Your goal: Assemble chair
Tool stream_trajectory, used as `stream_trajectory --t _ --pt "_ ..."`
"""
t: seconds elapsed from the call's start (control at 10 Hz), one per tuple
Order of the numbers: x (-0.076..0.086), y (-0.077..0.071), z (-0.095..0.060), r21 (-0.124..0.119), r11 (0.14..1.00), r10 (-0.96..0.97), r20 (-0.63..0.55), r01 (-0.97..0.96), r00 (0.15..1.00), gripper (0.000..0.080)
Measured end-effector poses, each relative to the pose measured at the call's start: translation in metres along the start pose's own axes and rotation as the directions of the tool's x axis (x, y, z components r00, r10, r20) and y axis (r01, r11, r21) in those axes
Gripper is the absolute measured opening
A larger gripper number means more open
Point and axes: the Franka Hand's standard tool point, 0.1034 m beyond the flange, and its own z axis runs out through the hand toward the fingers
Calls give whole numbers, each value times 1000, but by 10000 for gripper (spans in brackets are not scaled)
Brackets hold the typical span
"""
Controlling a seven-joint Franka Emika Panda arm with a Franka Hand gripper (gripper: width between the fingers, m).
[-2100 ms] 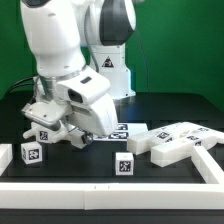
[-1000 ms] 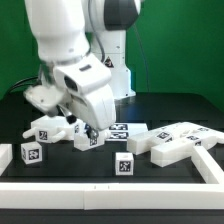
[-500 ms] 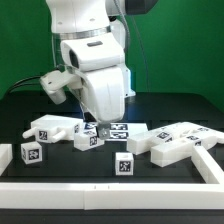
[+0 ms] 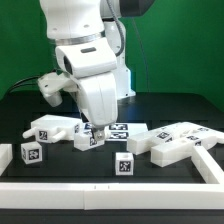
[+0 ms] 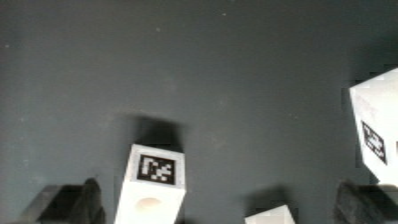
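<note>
Hanging low over the matte black tabletop (image 4: 170,106), with a green curtain (image 4: 185,50) behind, the two-finger gripper (image 5: 222,200) holds nothing, jaws spread wide. White blocky plastic chair pieces (image 4: 52,128) surround it: a tagged cube (image 4: 31,153) toward the exterior view's left, one tagged block (image 5: 157,182) between its fingers, and a heap (image 4: 178,140) well off rightward.

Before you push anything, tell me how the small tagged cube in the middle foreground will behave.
The cube looks like rigid plastic, unlikely to flex. Its flat base and squat shape suggest it slides rather than rolls or tips. Smooth faces may be slippery.
</note>
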Motion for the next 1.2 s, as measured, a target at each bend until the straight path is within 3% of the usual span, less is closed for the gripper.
stream_trajectory --t 0.2,0.3,0.4,0.5,0.8,0.9,1.0,1.1,1.2 --pt "6 6 4 2 943 334 -34 -334 942 649" --pt "11 9 6 27 860 510 -42 -509 859 649" --pt "6 10 7 34 865 502 -51 -501 864 649" --pt "-4 6 7 1 878 478 -73 -479 876 649" --pt "-1 5 8 22 742 670 -70 -670 739 649" --pt "1 8 8 19 672 739 -74 -740 669 649" --pt "13 16 11 1 512 856 -91 -859 510 649" --pt "25 21 15 8 407 910 -95 -913 404 649" --pt "37 29 20 35 172 979 -119 -985 167 649"
